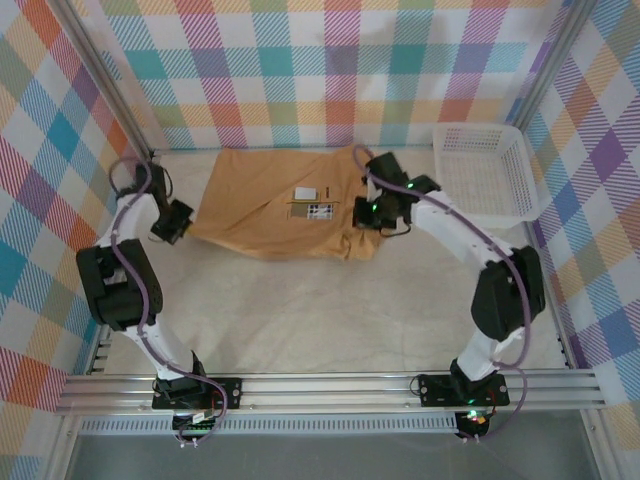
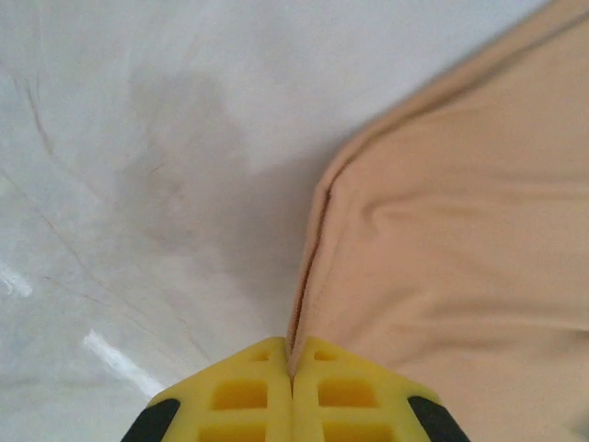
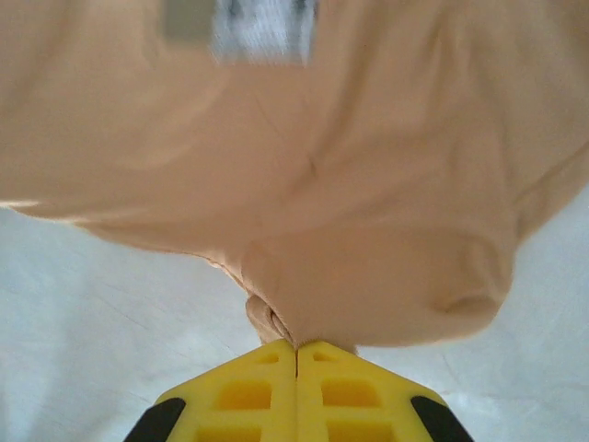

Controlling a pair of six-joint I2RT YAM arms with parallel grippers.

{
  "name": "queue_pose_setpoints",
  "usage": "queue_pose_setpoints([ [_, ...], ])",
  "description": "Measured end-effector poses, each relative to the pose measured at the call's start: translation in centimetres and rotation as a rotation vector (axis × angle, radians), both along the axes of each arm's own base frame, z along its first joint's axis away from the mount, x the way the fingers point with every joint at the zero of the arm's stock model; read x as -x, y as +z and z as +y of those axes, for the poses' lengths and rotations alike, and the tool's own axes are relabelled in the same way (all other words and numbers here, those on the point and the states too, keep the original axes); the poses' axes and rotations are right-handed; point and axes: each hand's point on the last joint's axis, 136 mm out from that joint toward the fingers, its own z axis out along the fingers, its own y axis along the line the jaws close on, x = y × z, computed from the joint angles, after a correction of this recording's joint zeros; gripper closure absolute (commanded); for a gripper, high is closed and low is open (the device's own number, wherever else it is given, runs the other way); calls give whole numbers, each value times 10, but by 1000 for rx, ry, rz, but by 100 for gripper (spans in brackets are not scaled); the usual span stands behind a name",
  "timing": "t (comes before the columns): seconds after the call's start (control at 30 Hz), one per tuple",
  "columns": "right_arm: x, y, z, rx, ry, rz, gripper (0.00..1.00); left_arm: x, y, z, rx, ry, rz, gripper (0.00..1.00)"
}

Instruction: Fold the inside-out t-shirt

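— Where does the t-shirt (image 1: 265,205) lie?
— On the table (image 1: 330,310), toward the far side, between the two arms. The left gripper (image 1: 180,224) sits at its left edge, the right gripper (image 1: 368,215) at its right edge.
— And the basket (image 1: 480,170)?
— Right of the t-shirt, in the far right corner.

The top camera looks down from above and behind the arm bases, wide enough for the whole white table (image 1: 330,320) and the tan, mustard-brown cloth t-shirt (image 1: 265,205). Each wrist camera faces forward over its yellow-tipped left gripper (image 2: 293,364) or right gripper (image 3: 296,354), very close to that shirt, which all three views share.
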Motion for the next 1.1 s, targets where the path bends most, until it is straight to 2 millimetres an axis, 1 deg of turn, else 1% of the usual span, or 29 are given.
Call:
queue_pose_setpoints([
  [0.03, -6, 33, -2, -28, -7, -77, 100, -10, 38, 2, -18, -1, -81, 100],
  [0.07, -9, 71, -5, -58, -11, -161, 100, -17, 84, 4, -41, -1, -179, 100],
  [0.1, -9, 114, -10, -95, -17, -258, 100, -19, 132, 4, -66, 0, -285, 100],
  [0.13, -5, 147, -16, -122, -25, -332, 100, -16, 177, 5, -91, 3, -388, 100],
  [0.17, 4, 186, -23, -158, -31, -418, 100, -8, 224, 6, -122, 11, -496, 100],
  [0.2, 16, 223, -30, -192, -34, -503, 100, 5, 264, 5, -147, 17, -589, 100],
  [0.23, 31, 257, -38, -225, -34, -584, 100, 25, 309, 3, -177, 26, -695, 100],
  [0.27, 50, 291, -49, -259, -38, -663, 100, 47, 346, 0, -204, 35, -786, 100],
  [0.3, 69, 320, -58, -291, -40, -733, 100, 71, 379, -3, -230, 45, -868, 100],
  [0.37, 104, 363, -77, -339, -42, -850, 100, 110, 425, -9, -268, 60, -996, 100],
  [0.4, 118, 379, -85, -352, -45, -895, 100, 127, 443, -14, -280, 61, -1049, 100],
  [0.47, 139, 405, -99, -370, -59, -974, 100, 149, 466, -20, -295, 59, -1120, 100],
  [0.5, 144, 414, -104, -368, -65, -1003, 100, 152, 470, -21, -295, 55, -1133, 100],
  [0.53, 145, 419, -106, -362, -72, -1018, 100, 150, 470, -22, -290, 50, -1133, 100],
  [0.57, 142, 421, -107, -347, -78, -1025, 100, 143, 465, -23, -277, 38, -1115, 100],
  [0.63, 125, 416, -103, -305, -88, -1010, 100, 116, 447, -22, -235, 12, -1054, 100],
  [0.67, 111, 410, -99, -279, -89, -994, 100, 96, 433, -21, -205, -1, -1010, 100],
  [0.7, 93, 401, -93, -248, -92, -967, 100, 74, 416, -19, -175, -15, -960, 100],
  [0.73, 76, 391, -88, -221, -96, -941, 100, 59, 404, -18, -154, -23, -926, 100],
  [0.77, 57, 379, -84, -190, -104, -909, 100, 37, 383, -16, -128, -34, -872, 100],
  [0.8, 33, 364, -80, -156, -110, -874, 100, 15, 361, -14, -103, -40, -814, 100],
  [0.83, 15, 351, -77, -131, -117, -843, 100, -1, 343, -13, -84, -46, -770, 100],
  [0.9, -29, 317, -74, -75, -138, -762, 100, -35, 305, -12, -40, -58, -681, 100],
  [0.97, -59, 296, -75, -46, -152, -711, 100, -59, 282, -12, -10, -66, -628, 100],
  [1.0, -73, 289, -76, -38, -161, -696, 100, -69, 276, -13, 4, -71, -616, 100],
  [1.03, -83, 287, -78, -36, -168, -691, 100, -78, 273, -14, 14, -77, -612, 100],
  [1.1, -101, 293, -86, -50, -188, -712, 100, -94, 278, -16, 31, -92, -634, 100],
])
